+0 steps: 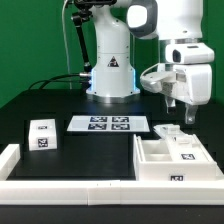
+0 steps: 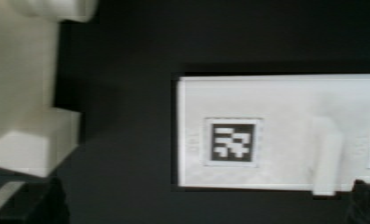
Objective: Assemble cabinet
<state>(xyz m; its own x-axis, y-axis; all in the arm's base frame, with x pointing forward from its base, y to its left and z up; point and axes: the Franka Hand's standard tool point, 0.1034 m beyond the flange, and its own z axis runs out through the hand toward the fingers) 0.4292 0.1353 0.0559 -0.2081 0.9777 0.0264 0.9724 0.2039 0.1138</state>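
In the exterior view the cabinet [image 1: 160,172], a white box with open inner compartments, sits on the black worktop [image 1: 30,105] at about four o'clock from the picture's centre. A black-and-white tag shows on its near wall and another on a part inside it. The pincer [image 1: 180,112] hangs above the cabinet's far edge, at about twelve o'clock from the box, and holds nothing. In the wrist view its dark fingertips [image 2: 25,205] show only at the two lower corners, well apart, so the jaws stand spread wide. Between them the wrist camera sees a flat white face with a square tag and a raised ridge just beside the tag. Black worktop separates it from another white part, which cannot be identified.

The marker board [image 1: 108,124] lies flat at about ten o'clock from the cabinet. A small white block [image 1: 42,135] bearing tags stands at nine o'clock from the board, well apart from the cabinet. A low white rail [image 1: 70,186] runs along the near edge.
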